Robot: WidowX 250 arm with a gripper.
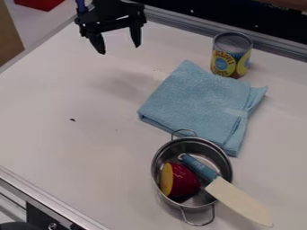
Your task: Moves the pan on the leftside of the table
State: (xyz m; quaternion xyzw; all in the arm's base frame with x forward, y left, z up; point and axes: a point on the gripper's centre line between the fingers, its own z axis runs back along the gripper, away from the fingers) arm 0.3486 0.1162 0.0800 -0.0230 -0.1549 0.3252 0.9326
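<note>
Black two-finger gripper [119, 48] hangs at the upper left of the camera view, over the far part of the smooth white table [54, 148]; claw is spread, fingertips pointing down with a wide gap between them. Pan, i.e. the round, shiny silver metal pot with two wire loop handles [192, 143], is upright at the lower right of the view, well apart from the gripper. One loop points to the far side, toward the cloth, the other to the near side. Inside the pot: a rounded red toy piece with a flat yellow face [180, 180], yellow face turned to the view's left. Beside it, a toy knife with a teal handle and broad cream blade [240, 200] lies tilted, handle end in the pot, blade crossing the rim and sticking out toward the view's lower right. Folded light-blue textured cloth [195, 101] lies flat just beyond the pot, near the middle of the view; the far loop overlaps its near edge in the view, can't tell if they touch. Short metal can with a yellow and blue label [231, 56] stands upright right behind the cloth at the upper right, contact between those two unclear as well
</note>
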